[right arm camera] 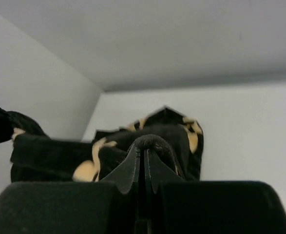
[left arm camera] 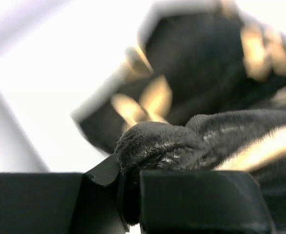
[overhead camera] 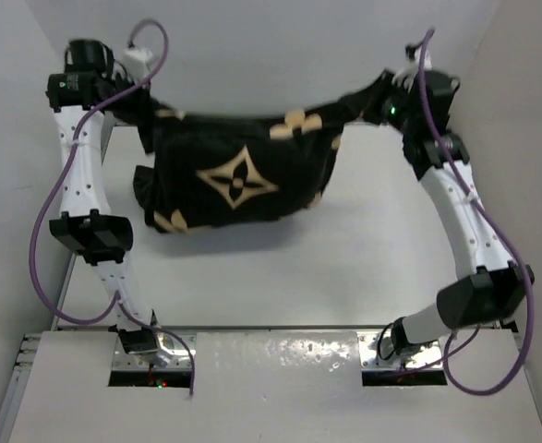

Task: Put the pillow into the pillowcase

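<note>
The black pillowcase (overhead camera: 238,180) with tan flower and star motifs hangs in the air between both arms, bulging and sagging in the middle. My left gripper (overhead camera: 134,103) is shut on its upper left edge; the left wrist view shows the fabric (left arm camera: 162,146) pinched between the fingers. My right gripper (overhead camera: 381,100) is shut on its upper right corner; the right wrist view shows a fold (right arm camera: 155,144) clamped between the shut fingers. The white pillow does not show; I cannot tell whether it is inside the case.
The white table (overhead camera: 344,268) lies under the hanging case. White walls (overhead camera: 520,138) stand at both sides and the back. The arm bases sit on a metal plate (overhead camera: 280,355) at the near edge.
</note>
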